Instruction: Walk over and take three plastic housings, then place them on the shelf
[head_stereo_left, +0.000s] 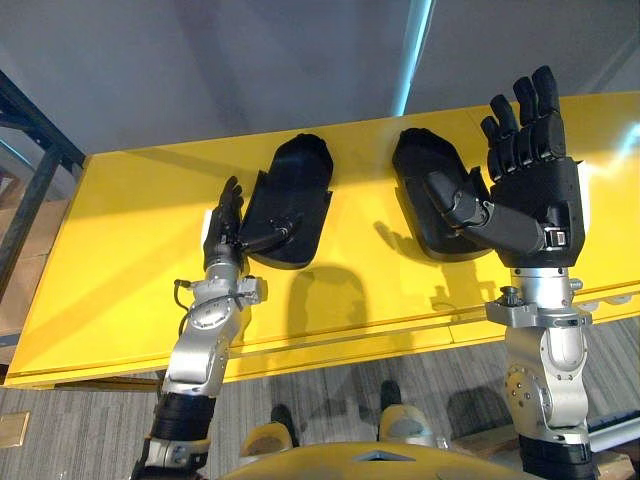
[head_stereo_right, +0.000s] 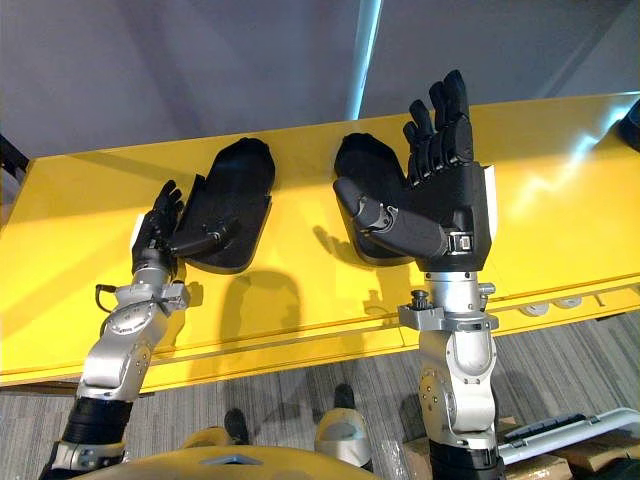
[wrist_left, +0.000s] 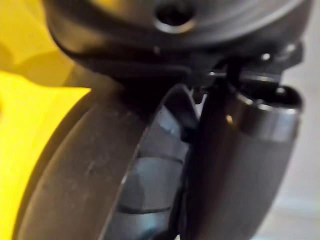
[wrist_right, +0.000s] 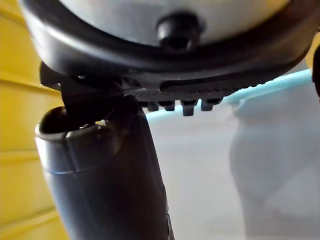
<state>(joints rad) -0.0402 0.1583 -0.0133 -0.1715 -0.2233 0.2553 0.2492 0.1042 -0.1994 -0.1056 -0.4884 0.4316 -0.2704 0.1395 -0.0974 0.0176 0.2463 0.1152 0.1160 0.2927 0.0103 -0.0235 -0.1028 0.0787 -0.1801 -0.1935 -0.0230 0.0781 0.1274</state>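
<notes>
Two black plastic housings lie side by side on the yellow shelf top (head_stereo_left: 130, 240). The left housing (head_stereo_left: 295, 195) has my left hand (head_stereo_left: 222, 228) at its near left corner. That hand's fingers are straight along the housing's outer edge, and its thumb (wrist_left: 250, 165) lies over the rim (wrist_left: 100, 165). The right housing (head_stereo_left: 425, 175) lies partly behind my right hand (head_stereo_left: 535, 190). That hand is lifted clear above the shelf, its fingers spread straight, its thumb (wrist_right: 105, 175) out and nothing in it.
The shelf top runs wide to both sides, with its front lip (head_stereo_left: 330, 345) just before the arms. A grey wall (head_stereo_left: 200, 60) stands right behind it. A dark rack upright (head_stereo_left: 30, 150) rises at the far left, with cardboard boxes (head_stereo_left: 20, 270) on the floor below.
</notes>
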